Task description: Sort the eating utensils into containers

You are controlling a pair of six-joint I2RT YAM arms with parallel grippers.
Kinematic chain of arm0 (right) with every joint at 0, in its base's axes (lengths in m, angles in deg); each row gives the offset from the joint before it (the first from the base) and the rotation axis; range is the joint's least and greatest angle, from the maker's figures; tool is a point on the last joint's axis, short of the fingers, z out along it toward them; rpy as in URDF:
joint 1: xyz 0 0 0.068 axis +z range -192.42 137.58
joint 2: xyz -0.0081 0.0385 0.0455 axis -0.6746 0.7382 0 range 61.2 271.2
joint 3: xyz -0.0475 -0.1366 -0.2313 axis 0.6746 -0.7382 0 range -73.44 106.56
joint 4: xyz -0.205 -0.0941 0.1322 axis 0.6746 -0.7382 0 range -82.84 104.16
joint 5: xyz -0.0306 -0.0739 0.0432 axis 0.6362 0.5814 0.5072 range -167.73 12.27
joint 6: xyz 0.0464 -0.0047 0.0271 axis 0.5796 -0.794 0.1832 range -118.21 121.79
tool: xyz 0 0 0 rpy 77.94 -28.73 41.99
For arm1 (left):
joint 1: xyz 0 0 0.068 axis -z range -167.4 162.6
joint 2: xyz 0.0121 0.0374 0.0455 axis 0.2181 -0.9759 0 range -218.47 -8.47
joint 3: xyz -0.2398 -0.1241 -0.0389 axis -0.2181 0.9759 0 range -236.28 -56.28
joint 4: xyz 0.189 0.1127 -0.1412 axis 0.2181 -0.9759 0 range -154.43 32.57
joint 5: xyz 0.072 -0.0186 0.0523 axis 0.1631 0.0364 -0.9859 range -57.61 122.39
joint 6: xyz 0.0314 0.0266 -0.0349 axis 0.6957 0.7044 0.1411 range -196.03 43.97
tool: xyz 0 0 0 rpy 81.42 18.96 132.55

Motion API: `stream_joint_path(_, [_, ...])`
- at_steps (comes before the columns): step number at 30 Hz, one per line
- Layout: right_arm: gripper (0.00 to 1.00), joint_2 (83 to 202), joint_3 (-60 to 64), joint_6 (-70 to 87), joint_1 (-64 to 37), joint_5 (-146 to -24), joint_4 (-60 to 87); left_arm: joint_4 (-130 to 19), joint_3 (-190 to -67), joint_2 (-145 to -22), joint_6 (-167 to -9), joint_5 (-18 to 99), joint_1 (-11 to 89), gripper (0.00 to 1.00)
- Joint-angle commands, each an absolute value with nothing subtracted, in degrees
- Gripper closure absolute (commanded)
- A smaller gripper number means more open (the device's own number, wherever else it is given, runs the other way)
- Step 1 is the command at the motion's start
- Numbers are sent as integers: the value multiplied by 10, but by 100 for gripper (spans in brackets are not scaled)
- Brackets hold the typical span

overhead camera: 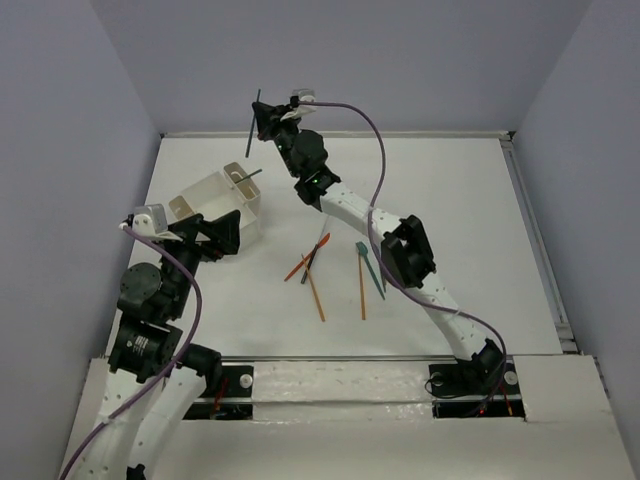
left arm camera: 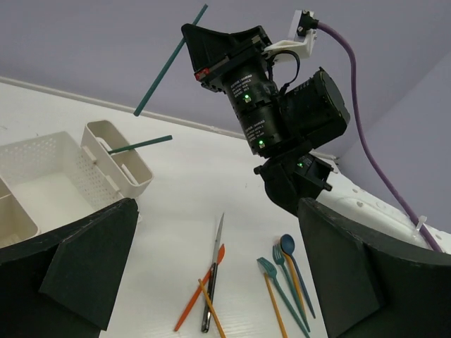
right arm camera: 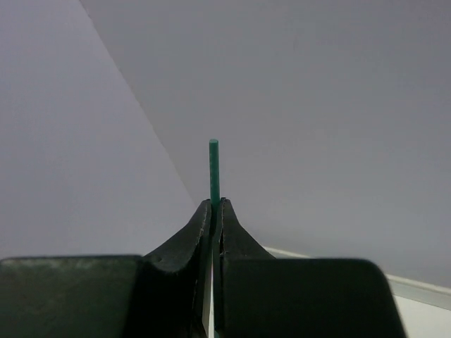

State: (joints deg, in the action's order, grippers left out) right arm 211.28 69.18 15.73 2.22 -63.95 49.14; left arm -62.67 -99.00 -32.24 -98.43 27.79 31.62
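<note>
while pinching a teal stick (overhead camera: 251,135) in the clenched right end effector (overhead camera: 260,118), holds it up in the air over the far side of the worktop (overhead camera: 450,200), tilted a little off vertical, with a short end above the fingers and the longer end below. in the right wrist view, shows only the stick's tip poking out between the shut fingertips.

hangs that stick above and just beyond the white container (overhead camera: 212,190), clear of its rim. has the left end effector (overhead camera: 220,237) released, fingers spread wide and gripping nothing, close to the container's near side and facing it.

in the container, has one large middle compartment and narrow compartments at the ends. already has a second teal stick (overhead camera: 246,175) in the narrow end compartment on the right arm's side, leaning on the rim and jutting out past it.

leaves the other utensils flat on the worktop in two loose groups between the arms. nearer the container: a red-orange piece (overhead camera: 300,268) crossed with a dark piece (overhead camera: 312,262), and an orange stick (overhead camera: 314,296) touching them. further right: a teal spoon (left arm camera: 287,245), a teal fork (left arm camera: 277,255), another teal piece (left arm camera: 266,266) and a second orange stick (overhead camera: 362,295), all lying side by side.
</note>
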Motion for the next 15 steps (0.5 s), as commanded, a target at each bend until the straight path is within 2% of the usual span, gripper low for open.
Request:
stream_joint_path(1, [100,2105,682,181,22,-673,538,-587,-987,-330,-975,279,318,1])
stream_joint_path(15, [100,2104,642,181,33,-712,520,-588,-981,-325,-977,287,308,1])
